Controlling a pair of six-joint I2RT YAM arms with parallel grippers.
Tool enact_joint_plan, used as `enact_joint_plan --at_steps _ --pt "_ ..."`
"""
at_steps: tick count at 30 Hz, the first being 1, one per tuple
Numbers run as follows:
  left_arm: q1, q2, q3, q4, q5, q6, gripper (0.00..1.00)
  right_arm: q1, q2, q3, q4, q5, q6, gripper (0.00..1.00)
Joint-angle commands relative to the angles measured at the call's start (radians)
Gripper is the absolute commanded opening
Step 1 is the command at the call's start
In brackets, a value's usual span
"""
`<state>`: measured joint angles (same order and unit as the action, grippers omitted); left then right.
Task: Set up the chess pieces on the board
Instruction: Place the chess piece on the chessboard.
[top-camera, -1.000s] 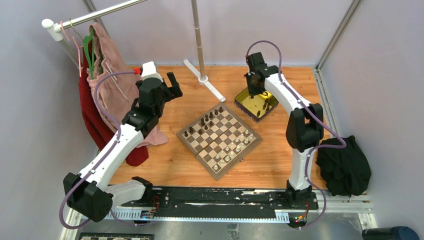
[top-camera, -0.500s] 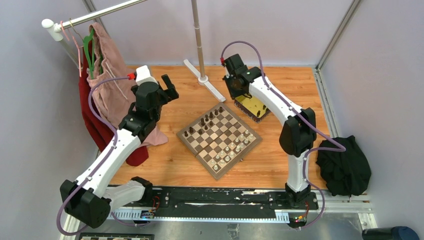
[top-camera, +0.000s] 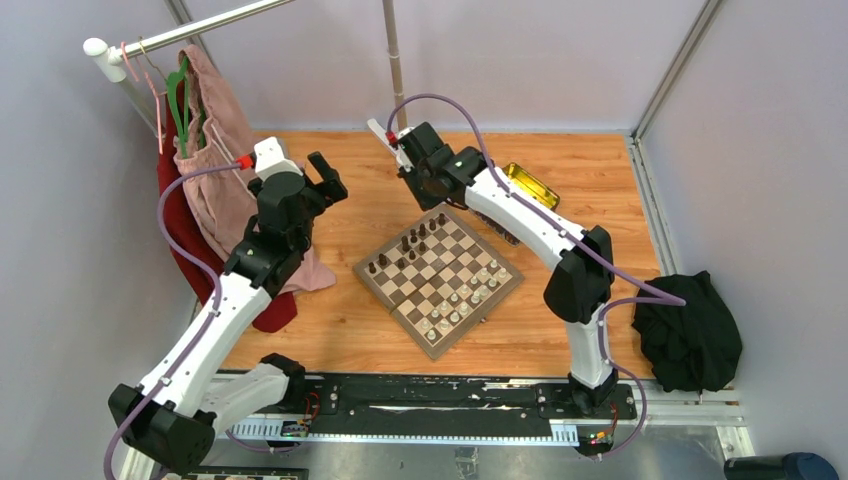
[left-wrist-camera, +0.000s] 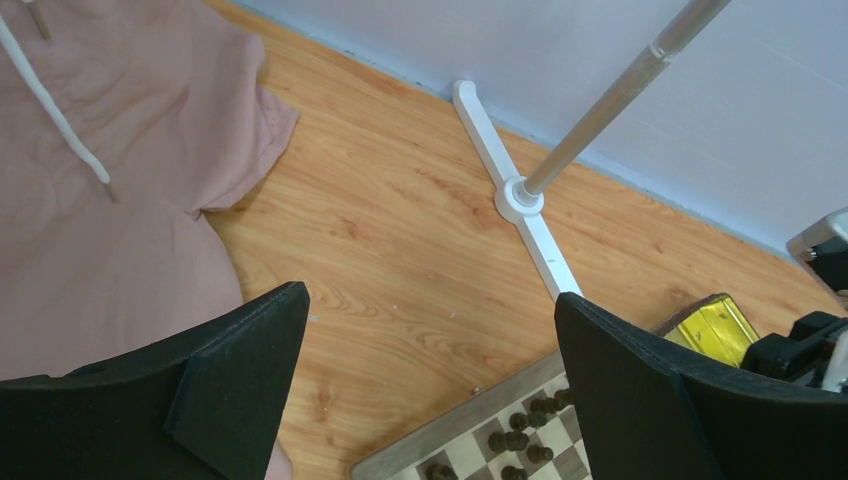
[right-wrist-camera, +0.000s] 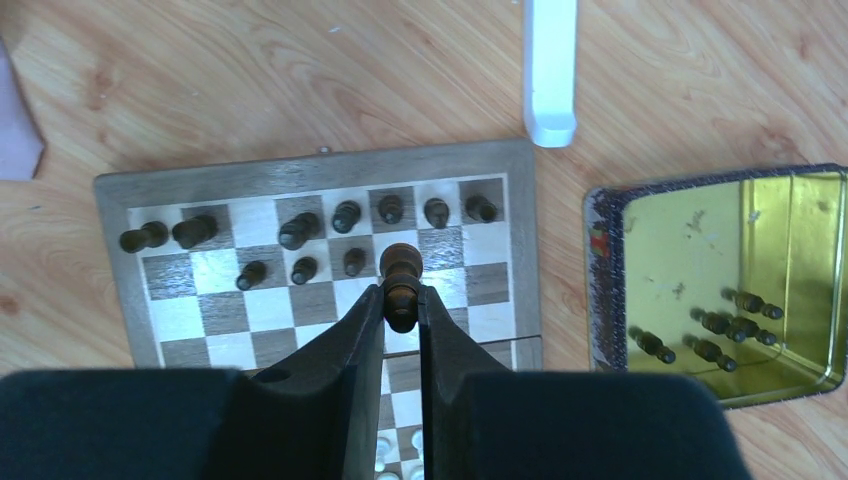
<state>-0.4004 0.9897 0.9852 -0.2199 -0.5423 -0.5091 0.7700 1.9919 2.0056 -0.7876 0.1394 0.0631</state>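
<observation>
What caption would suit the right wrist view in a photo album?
Right jaws pinch a dark chess piece over the board, more dark pieces waiting in the gold tin beside it.

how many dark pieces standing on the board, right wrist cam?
10 dark pieces on the board: seven in the row along its border, three in the next row. An eleventh piece is gripped by the right gripper; its fingers may hide more.

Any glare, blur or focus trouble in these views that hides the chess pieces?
Top external: even light, soft shadows, but the chess pieces on the board are too small to tell apart. Right wrist: sharp on the held dark piece; the gold tin shines inside, yet the pieces in it are readable. Left wrist: the fingers loom dark and soft; only a board corner shows.
</observation>
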Motion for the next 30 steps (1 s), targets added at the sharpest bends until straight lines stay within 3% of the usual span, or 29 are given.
enact_joint_plan --at_steps 1,30 --pt "0.006 -0.045 -0.013 -0.02 -0.041 -0.012 1.0 0.05 0.045 0.051 -0.048 0.019 -0.018 0.0" --pt "0.007 -0.155 -0.023 -0.071 -0.082 -0.025 1.0 0.199 0.195 0.132 -0.058 -0.007 -0.02 0.0"
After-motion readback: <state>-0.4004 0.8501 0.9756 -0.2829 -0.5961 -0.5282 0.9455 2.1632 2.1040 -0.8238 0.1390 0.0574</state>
